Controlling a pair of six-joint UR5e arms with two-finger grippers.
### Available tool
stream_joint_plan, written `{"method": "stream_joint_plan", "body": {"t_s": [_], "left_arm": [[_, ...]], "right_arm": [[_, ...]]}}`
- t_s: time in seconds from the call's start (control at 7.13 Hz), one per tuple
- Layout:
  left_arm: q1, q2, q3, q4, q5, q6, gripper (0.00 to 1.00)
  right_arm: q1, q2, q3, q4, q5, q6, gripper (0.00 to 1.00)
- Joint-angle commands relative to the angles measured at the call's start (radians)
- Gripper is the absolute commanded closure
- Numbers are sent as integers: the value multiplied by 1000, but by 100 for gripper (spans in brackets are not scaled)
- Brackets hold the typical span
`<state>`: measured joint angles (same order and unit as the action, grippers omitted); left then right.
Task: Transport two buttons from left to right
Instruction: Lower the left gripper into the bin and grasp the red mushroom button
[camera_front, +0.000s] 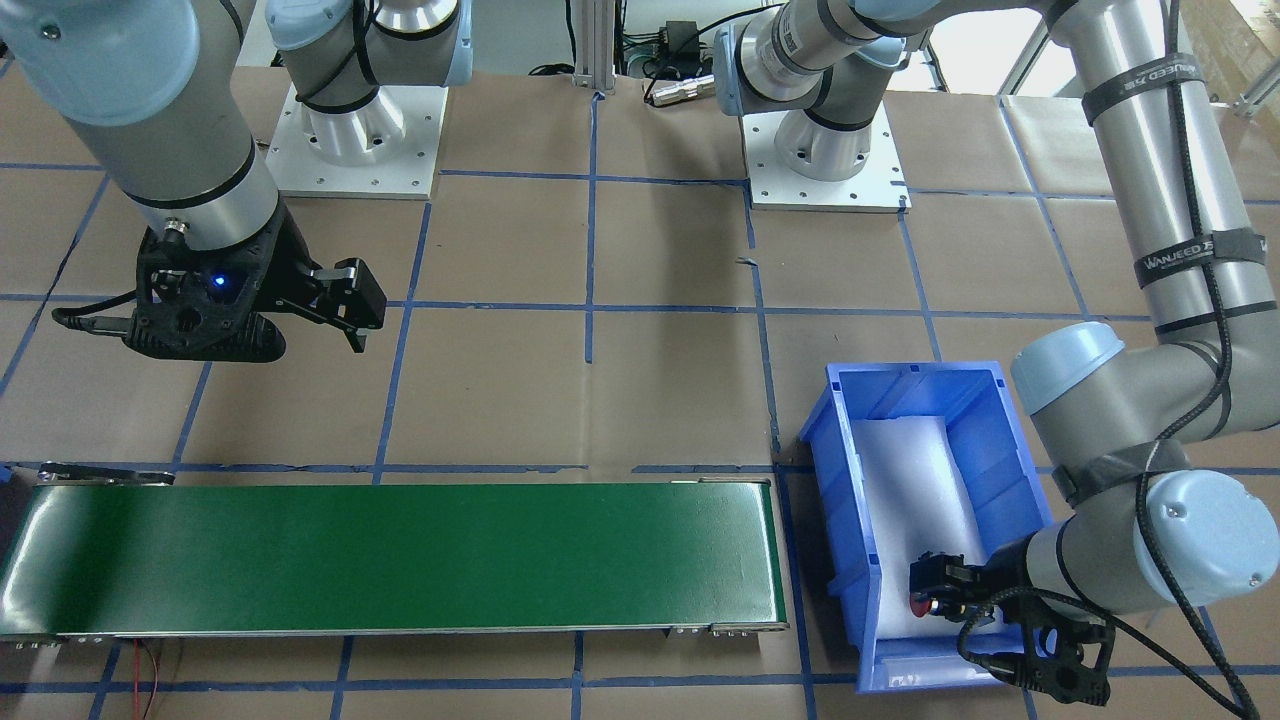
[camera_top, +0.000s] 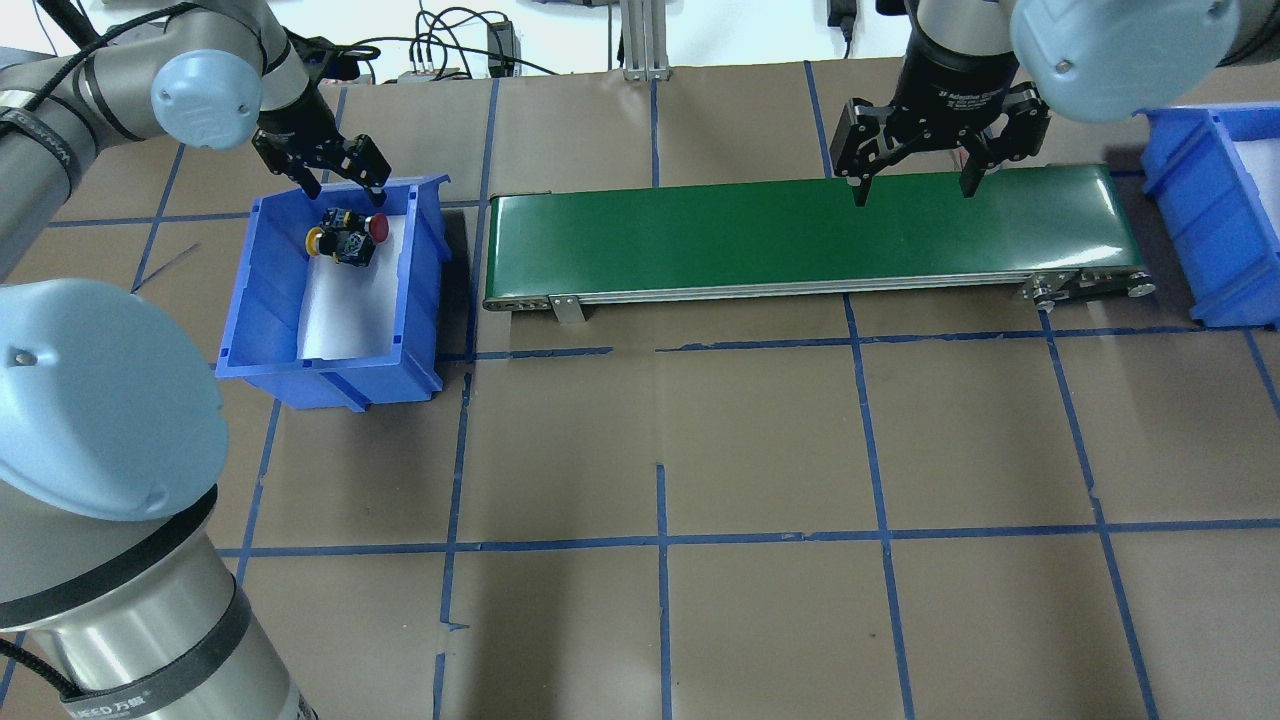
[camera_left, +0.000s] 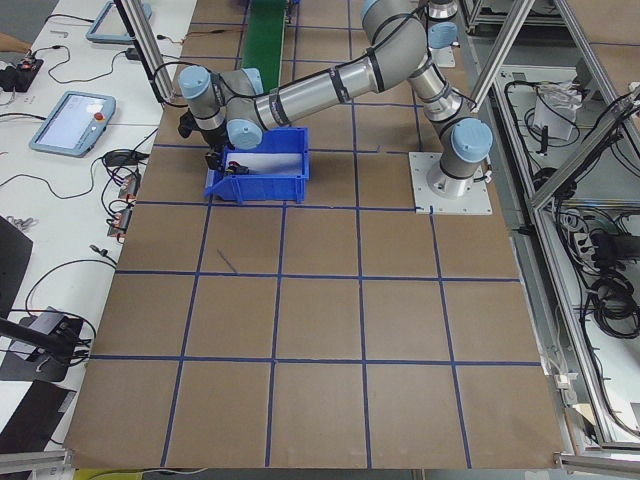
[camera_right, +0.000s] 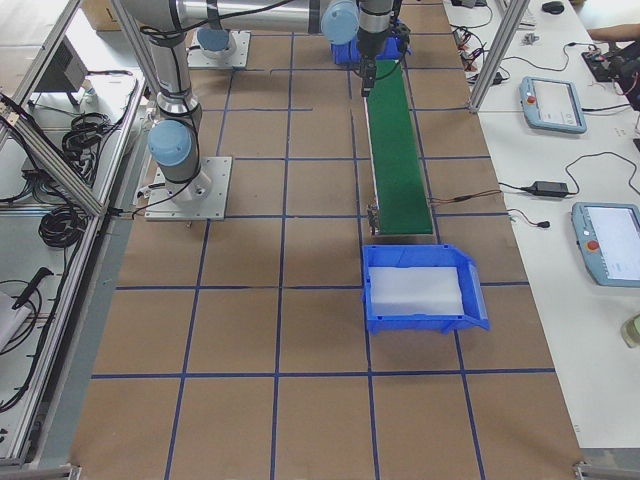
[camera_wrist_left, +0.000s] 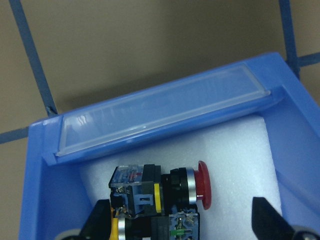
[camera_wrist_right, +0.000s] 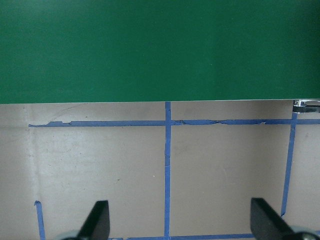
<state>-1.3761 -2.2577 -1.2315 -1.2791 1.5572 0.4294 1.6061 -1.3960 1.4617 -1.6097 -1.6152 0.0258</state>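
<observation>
Inside the blue bin (camera_top: 330, 378), at its end farthest from the robot, two push-buttons lie under the spread left gripper (camera_top: 342, 190).

On the bin's white foam (camera_top: 345, 315) the red-capped button (camera_top: 378, 228) lies on its side, its mushroom cap towards the bin wall nearest the green conveyor belt (camera_top: 800, 235); the yellow-capped button (camera_top: 316, 240) lies against it, its cap turned the opposite way, and their black-and-silver bodies touch. The left gripper's jaws stand apart above the pair, gripping nothing. Just beyond the buttons rises the bin's end wall with its clear label strip (camera_wrist_left: 160, 112). The belt runs beside the bin, between it and a second blue bin (camera_top: 1205, 235). The right gripper (camera_top: 914, 190) hangs over the bare table on the robot's side of the belt, jaws wide and empty.
</observation>
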Motion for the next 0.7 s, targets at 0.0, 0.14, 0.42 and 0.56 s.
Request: {"method": "stream_joint_plan", "body": {"t_s": [0.0,0.14,0.42,0.56], "left_arm": [[0,-29,0,32,0,3,0],[-1,-37,0,37,1,3,0],[0,-31,0,37,6,3,0],[0,-31,0,37,7,5,0]], "right_arm": [[0,0,0,1,0,-1,0],[0,0,0,1,0,-1,0],[0,-1,-1,1,-2,-1,0],[0,-1,-1,1,-3,-1,0]]}}
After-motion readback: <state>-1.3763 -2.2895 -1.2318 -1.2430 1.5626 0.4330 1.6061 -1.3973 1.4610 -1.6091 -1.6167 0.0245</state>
